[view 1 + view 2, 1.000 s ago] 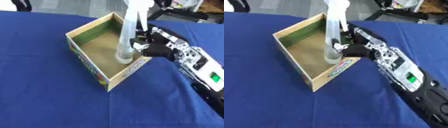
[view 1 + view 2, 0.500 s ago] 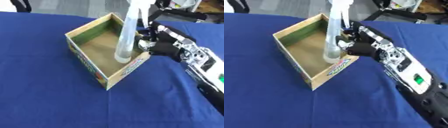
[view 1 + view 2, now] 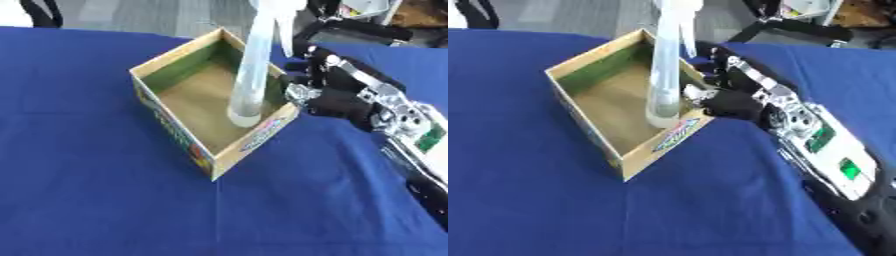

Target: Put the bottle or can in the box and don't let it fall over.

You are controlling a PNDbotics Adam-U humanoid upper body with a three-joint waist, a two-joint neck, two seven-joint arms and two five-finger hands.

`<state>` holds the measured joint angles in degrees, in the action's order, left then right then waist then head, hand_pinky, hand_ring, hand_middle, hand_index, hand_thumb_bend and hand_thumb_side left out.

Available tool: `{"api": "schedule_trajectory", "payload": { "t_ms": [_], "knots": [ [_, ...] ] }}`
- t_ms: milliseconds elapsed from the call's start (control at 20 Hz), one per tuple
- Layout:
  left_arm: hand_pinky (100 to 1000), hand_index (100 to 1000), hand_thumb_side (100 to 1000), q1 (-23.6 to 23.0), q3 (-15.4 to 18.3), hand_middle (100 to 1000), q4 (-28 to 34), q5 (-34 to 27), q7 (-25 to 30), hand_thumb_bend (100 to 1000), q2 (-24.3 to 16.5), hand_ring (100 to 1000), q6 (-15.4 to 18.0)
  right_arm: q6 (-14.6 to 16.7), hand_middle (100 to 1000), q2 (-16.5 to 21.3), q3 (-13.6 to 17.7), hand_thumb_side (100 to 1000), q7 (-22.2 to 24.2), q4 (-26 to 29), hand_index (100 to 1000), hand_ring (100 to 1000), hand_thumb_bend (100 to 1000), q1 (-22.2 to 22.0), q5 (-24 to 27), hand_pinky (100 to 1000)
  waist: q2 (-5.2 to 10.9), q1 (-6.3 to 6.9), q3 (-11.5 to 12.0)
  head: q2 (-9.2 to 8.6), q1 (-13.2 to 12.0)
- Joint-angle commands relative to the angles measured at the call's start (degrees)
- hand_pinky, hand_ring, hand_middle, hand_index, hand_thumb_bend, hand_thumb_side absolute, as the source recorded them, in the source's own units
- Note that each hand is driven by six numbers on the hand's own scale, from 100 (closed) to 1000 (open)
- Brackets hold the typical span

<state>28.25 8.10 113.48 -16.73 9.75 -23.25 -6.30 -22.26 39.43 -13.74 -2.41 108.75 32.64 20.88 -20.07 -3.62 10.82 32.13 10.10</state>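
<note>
Right hand (image 3: 337, 97) comes in from the lower right, forearm lying diagonally across the blue tablecloth (image 3: 79, 175), palm sitting just outside the near-right wall of the box (image 3: 188, 145). Fingers point up and away, toward the far side of the table, spread and mostly straight; none wrap the bottle (image 3: 252, 75). Thumb side is near the box rim, just beside the bottle's lower part, and contact there can't be confirmed from either eye view. Hand holds nothing as far as visible. Bottle is a tall translucent one, standing inside the box with its base on the box floor near the middle of the near-right wall, leaning slightly so its top tips toward the far right; the top runs out of the view's upper edge. Box is open-topped cardboard, green inner walls, printed label on the outer faces, set askew on the cloth. Versus 1.0 s ago: fingers were curled round the bottle at rim height then, half a second ago they were already loosening, now they are opened out and the hand has backed off to the right of the bottle. Bottle base is in the same place, lean about unchanged, still up. Left hand does not show in either view.
</note>
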Motion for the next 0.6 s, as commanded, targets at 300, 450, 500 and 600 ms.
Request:
{"api": "schedule_trajectory", "payload": {
  "t_ms": [300,450,500,600],
  "knots": [
    [1000,925,169,-0.2,0.74,1000,1.11,0.46,-0.21,253,-1.99,1000,0.25,0.0,1000,1.79,2.29,259,-1.62,3.54,1000,1000,100,-2.61,-0.05,1000,1.74,0.47,-0.77,0.43,-0.69],
    [1000,923,169,-0.45,0.93,1000,1.11,0.56,-0.43,253,-2.13,1000,0.27,0.59,1000,2.5,4.35,280,-4.18,5.47,1000,1000,100,-4.8,1.31,1000,1.87,0.49,-1.19,0.73,-1.5],
    [1000,923,168,-0.6,1.03,1000,1.11,0.6,-0.55,253,-2.22,1000,0.25,1.37,1000,2.86,5.36,296,-5.17,5.65,1000,1000,100,-5.67,1.92,1000,1.96,0.49,-1.43,0.96,-1.97],
    [1000,923,167,-0.88,1.14,1000,1.11,0.67,-0.73,252,-2.43,1000,0.23,3.59,1000,3.6,7.34,339,-6.65,5.79,1000,1000,100,-7.75,3.67,1000,2.13,0.48,-1.85,1.21,-2.68]
  ]
}}
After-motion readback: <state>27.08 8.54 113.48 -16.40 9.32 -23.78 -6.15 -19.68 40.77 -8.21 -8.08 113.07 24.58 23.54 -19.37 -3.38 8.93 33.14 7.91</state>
